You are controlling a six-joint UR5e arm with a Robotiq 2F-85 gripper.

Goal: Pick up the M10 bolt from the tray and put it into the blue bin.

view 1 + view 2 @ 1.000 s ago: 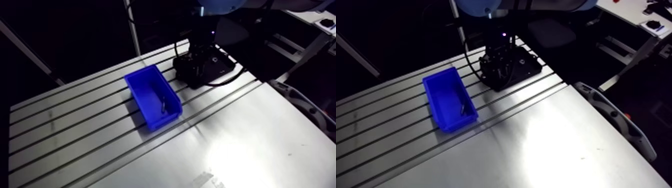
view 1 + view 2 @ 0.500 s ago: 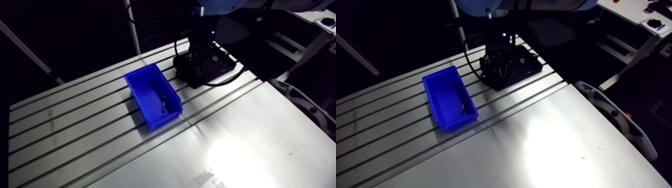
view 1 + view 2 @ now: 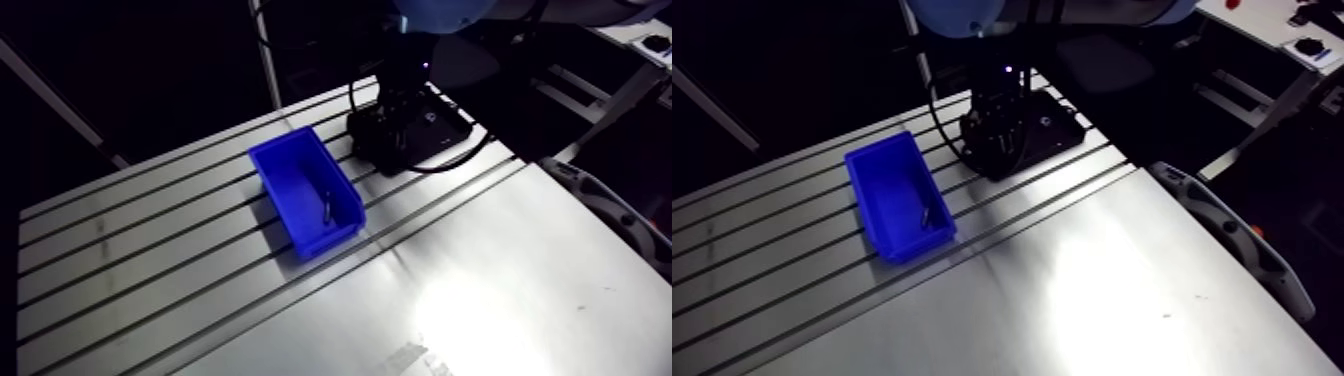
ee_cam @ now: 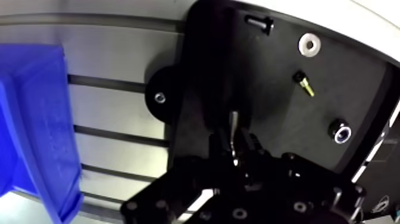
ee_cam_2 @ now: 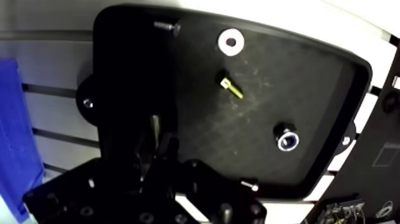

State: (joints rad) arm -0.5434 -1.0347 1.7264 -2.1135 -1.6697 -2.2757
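In the wrist view my gripper (image 4: 234, 146) hangs over the black tray (image 4: 280, 113), its two fingers drawn close together. A grey bolt (image 4: 234, 121) is pinched between them, with its shank sticking out ahead of the fingertips. I cannot tell whether it is lifted clear of the tray floor. The blue bin (image 3: 305, 192) stands on the slotted table beside the tray, and a dark bolt-like piece (image 3: 326, 205) lies inside it. In the arm view the gripper (image 3: 396, 118) is low over the tray (image 3: 440, 130), away from the bin.
Loose parts lie on the tray ahead of the gripper: a black bolt (image 4: 260, 22), a white washer (image 4: 309, 43), a small brass-tipped screw (image 4: 303, 83) and a nut (image 4: 341, 132). The slotted table (image 3: 150, 270) stretches beyond the bin.
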